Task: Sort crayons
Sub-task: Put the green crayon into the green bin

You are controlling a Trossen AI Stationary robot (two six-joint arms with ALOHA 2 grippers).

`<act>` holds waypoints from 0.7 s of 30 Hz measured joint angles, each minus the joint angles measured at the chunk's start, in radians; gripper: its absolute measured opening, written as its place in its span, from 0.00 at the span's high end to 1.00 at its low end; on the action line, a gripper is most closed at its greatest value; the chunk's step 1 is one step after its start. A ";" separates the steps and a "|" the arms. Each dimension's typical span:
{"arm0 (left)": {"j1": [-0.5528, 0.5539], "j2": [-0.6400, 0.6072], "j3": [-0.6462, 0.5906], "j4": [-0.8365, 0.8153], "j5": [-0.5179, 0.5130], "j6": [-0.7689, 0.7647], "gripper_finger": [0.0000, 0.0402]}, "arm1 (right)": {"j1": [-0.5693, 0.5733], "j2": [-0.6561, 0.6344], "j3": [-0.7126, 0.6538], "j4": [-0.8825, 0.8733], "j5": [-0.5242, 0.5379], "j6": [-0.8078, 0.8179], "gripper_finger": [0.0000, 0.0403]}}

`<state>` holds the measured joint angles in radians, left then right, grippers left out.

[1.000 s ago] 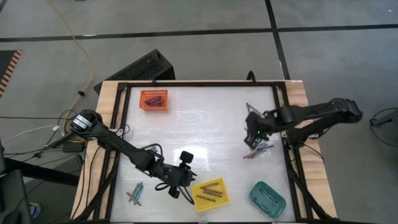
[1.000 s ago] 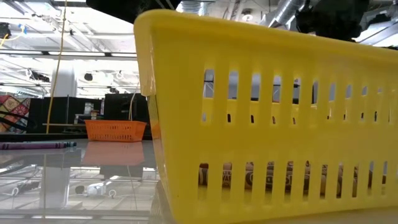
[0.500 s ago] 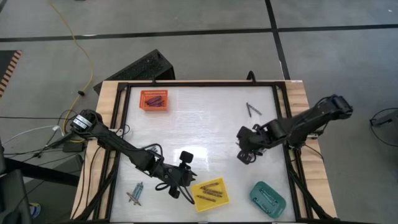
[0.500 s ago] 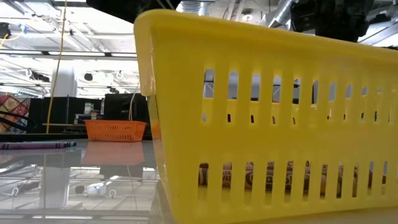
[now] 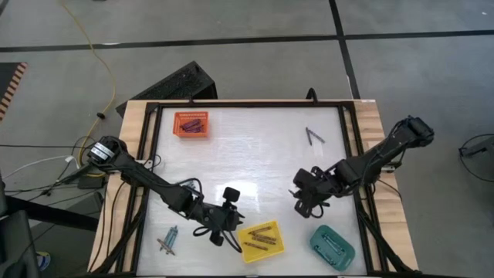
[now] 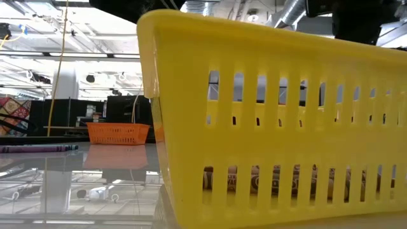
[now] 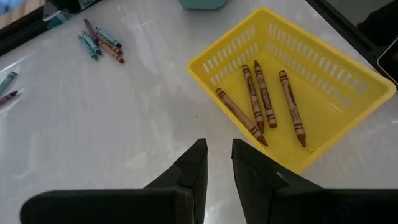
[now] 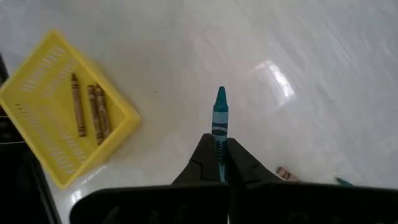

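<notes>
You have a lot of bare white table [image 5: 247,162] in the middle, from the orange tray [image 5: 191,124] in the far left corner down to the near trays. A black frame runs round the table edge, and the right arm reaches in over its right side.

Your right gripper [image 8: 219,163] hangs above the table on the right, between the middle and the teal tray [image 5: 332,246]. Its fingers are pinched together on 1 teal crayon [image 8: 219,121], which sticks out past the tips.

Your left gripper [image 7: 217,163] sits low near the front edge, just beside the yellow tray [image 7: 336,118]. Its fingers have a thin gap and hold nothing.

The yellow tray holds 4 brown crayons [image 7: 261,99]. The orange tray has some crayons in it too, but you cannot tell how many. The teal tray sits in the near right corner.

More crayons lie loose: 2 dark ones [image 5: 312,137] on the far right of the table, and a little bunch [image 5: 167,244] near the front left corner.
</notes>
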<state>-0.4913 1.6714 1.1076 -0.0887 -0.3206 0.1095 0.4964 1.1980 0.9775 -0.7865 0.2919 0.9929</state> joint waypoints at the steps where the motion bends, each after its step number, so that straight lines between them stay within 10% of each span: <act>1: 0.000 0.000 0.000 0.002 0.000 0.000 0.84 | 0.010 0.000 0.000 0.006 0.004 0.009 1.00; 21: 0.035 0.000 0.000 0.026 0.006 0.013 0.84 | 0.232 0.001 0.000 0.084 0.163 0.215 1.00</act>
<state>-0.4564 1.6714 1.1076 -0.0631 -0.3148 0.1229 0.7280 1.1990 0.9779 -0.7029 0.4551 1.2081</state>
